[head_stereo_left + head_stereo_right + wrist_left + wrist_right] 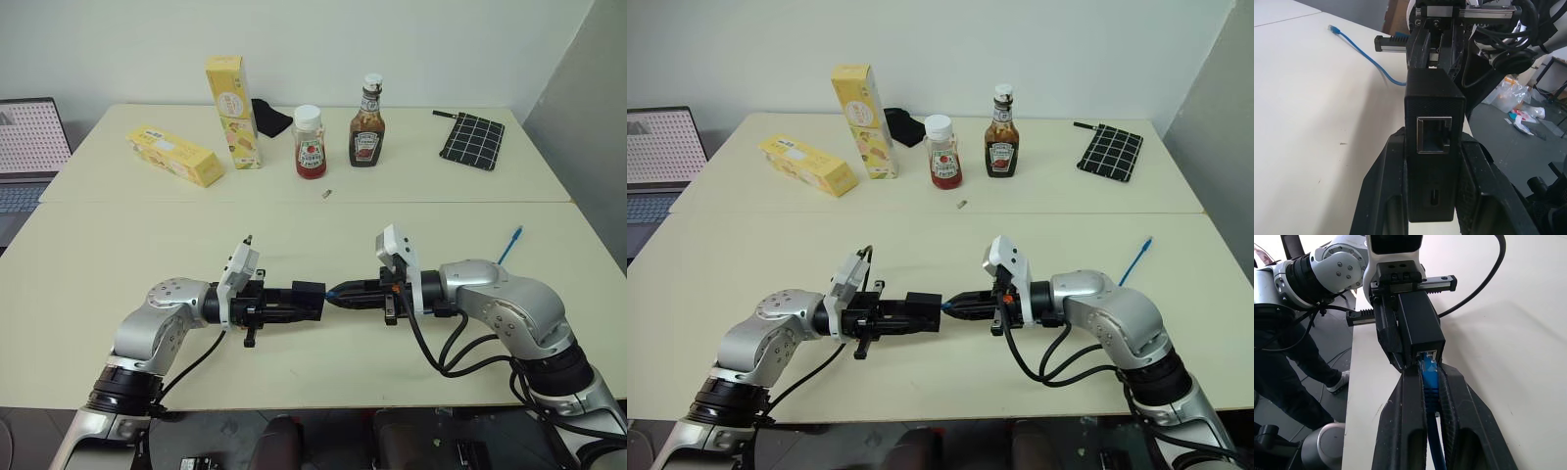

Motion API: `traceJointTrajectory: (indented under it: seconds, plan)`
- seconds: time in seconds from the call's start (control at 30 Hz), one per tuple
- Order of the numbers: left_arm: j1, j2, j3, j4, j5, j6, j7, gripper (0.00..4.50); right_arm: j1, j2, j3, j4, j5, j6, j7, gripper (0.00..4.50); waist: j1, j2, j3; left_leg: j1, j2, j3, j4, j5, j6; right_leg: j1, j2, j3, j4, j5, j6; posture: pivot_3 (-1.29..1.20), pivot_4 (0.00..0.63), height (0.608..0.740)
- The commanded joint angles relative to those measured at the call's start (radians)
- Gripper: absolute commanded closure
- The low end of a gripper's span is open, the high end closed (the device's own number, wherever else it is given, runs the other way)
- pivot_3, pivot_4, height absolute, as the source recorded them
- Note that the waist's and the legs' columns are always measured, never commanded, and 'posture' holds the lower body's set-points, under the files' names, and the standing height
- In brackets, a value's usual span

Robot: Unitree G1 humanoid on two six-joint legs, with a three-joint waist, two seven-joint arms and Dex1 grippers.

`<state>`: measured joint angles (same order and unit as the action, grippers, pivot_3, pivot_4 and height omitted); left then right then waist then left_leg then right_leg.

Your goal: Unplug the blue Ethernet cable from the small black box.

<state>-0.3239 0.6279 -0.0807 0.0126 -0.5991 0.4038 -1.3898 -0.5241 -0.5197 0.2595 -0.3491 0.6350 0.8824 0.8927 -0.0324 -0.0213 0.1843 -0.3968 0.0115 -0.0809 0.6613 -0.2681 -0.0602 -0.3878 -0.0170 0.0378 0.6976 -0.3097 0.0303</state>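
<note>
Right gripper pinches thin bright-blue Ethernet cable at plug; left gripper clamps small matte-black plastic box. Cord limp, plug rigid: grip plug.

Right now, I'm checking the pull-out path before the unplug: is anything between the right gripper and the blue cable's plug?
Nothing visible. The right gripper is already closed on the blue Ethernet cable right at the port of the small black box, which the left gripper holds.
</note>
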Motion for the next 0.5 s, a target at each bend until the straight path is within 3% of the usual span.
traceJointTrajectory:
  seconds: [0.03, 0.5]
  plan:
    - [0.006, -0.004, 0.01, -0.042, -0.012, -0.008, -0.013, 3.72, -0.022, -0.007, 0.007, -0.007, -0.018, -0.019, 0.014, 4.44, 0.0, 0.0, 0.0, 0.0, 0.0, 0.0, 0.0, 0.0, 0.0, 0.0, 0.0, 0.0, 0.0, 0.0, 0.0, 0.0, 0.15, 0.74]
    - [0.116, 0.047, 0.12, -0.024, -0.006, -0.023, 0.03, 3.72, -0.002, -0.126, -0.051, 0.101, -0.04, -0.04, 0.117, 4.44, -0.001, 0.0, 0.0, 0.0, 0.0, 0.0, 0.0, 0.0, 0.0, 0.0, 0.0, 0.0, 0.0, 0.0, 0.0, 0.0, 0.15, 0.74]
